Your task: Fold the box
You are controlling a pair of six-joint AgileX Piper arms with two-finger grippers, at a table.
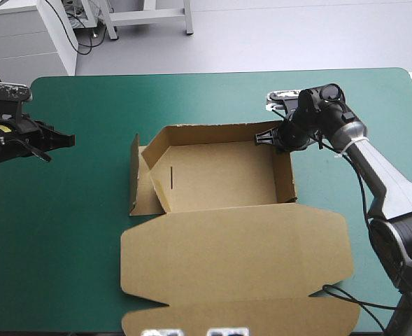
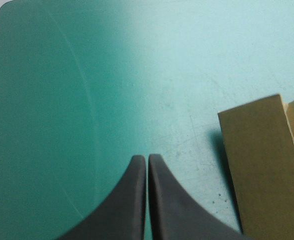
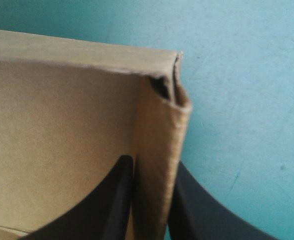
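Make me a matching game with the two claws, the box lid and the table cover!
Things:
1. left claw
2. right claw
3. lid
4. cover

Clues:
A. brown, lying flat
B. teal-green
C. opening around the box wall
D. shut, holding nothing

Pairs: 1-D, 2-C, 3-A, 4-B
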